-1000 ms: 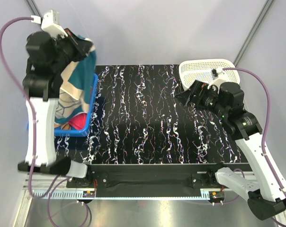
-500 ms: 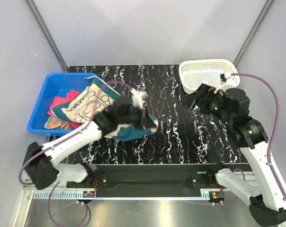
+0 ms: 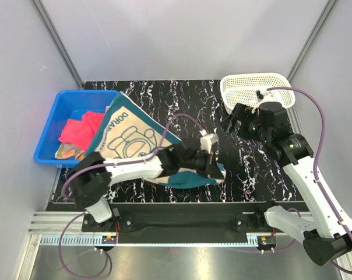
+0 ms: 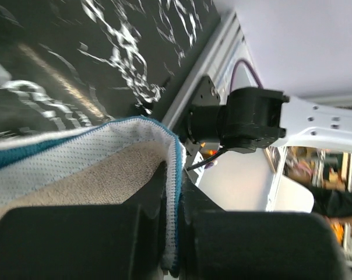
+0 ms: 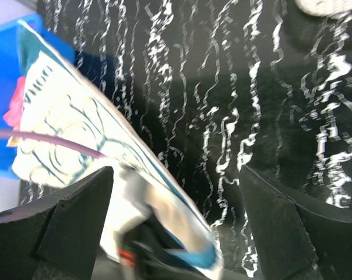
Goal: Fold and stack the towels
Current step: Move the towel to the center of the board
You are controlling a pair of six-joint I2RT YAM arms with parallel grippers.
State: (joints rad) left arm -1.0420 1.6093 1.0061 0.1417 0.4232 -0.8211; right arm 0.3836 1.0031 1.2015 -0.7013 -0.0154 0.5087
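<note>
One towel's in play here: the beige towel, soft terry with a teal cartoon print and a teal edge. It's stretched from over the corner of the blue plastic bin down onto the black, white-veined table. My left gripper is clamped on its stitched hem, fingers squeezing dotted weave and beige pile. The pink-red towel lies crumpled in the bin, with the orange-peach towel peeking out beside it. My right gripper hangs spread wide, holding nothing, near the white perforated basket.
</note>
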